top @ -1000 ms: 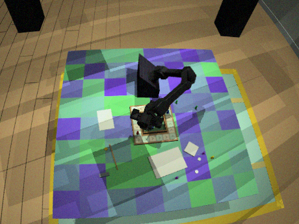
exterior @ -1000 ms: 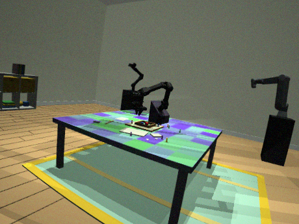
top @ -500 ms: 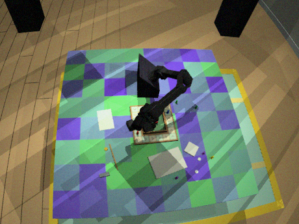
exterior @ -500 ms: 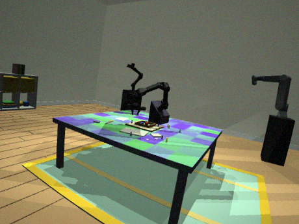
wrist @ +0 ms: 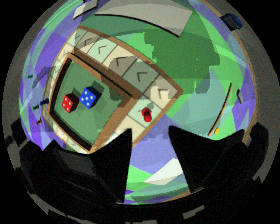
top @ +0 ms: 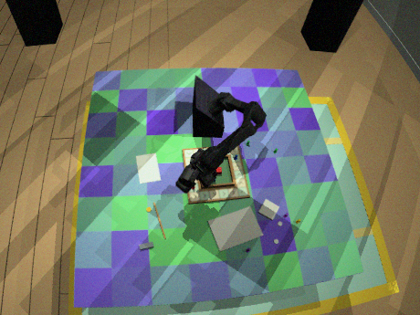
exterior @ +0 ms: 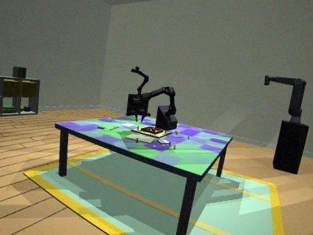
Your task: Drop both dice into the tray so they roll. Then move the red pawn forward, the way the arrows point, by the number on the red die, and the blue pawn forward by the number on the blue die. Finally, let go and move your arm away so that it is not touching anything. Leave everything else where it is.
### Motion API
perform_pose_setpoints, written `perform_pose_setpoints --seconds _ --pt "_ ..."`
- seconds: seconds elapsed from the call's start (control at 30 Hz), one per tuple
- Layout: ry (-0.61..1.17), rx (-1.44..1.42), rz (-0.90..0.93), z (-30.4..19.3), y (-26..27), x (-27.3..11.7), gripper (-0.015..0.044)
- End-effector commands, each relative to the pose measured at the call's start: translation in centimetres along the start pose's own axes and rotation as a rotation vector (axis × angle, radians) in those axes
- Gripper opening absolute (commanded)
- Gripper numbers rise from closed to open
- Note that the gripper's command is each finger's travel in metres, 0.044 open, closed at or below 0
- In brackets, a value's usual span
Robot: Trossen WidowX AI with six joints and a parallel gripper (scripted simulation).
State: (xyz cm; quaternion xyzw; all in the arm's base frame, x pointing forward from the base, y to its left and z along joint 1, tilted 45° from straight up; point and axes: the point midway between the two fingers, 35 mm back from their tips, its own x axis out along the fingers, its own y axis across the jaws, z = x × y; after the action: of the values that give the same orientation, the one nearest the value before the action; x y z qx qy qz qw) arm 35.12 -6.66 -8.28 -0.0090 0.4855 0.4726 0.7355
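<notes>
My gripper [exterior: 139,121] [wrist: 150,131] is open, with nothing between its fingers, above the board's edge near the red pawn. The red pawn [wrist: 147,115] stands on the square beside the corner square of the arrow-marked board [top: 219,198] [wrist: 181,92]. The red die [top: 219,171] [wrist: 69,103] and the blue die [wrist: 88,97] lie close together on the green floor of the tray [wrist: 97,125], with white pips upward, several on the blue one. The blue pawn [top: 236,157] [wrist: 45,102] is on the board's far side from the red pawn. The arm hides part of the tray in the top view.
A grey flat panel [top: 235,228] [wrist: 170,15] and a pale box [top: 269,209] lie in front of the board. A white card [top: 148,168], a thin stick [top: 160,221], a yellow disc [top: 149,209] and a grey block [top: 146,246] lie left. Small green pieces [top: 275,151] stand right.
</notes>
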Motion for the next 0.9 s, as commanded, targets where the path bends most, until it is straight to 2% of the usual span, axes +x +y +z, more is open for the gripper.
perform_pose_setpoints --seconds 0.0,0.13,0.87 --pt "-0.006 -0.015 0.006 0.0 -0.1 0.2 0.0200" --pt "-0.007 -0.015 0.007 0.0 0.0 1.7 0.0200" --pt "-0.007 -0.015 0.007 0.0 -0.1 4.2 0.0200"
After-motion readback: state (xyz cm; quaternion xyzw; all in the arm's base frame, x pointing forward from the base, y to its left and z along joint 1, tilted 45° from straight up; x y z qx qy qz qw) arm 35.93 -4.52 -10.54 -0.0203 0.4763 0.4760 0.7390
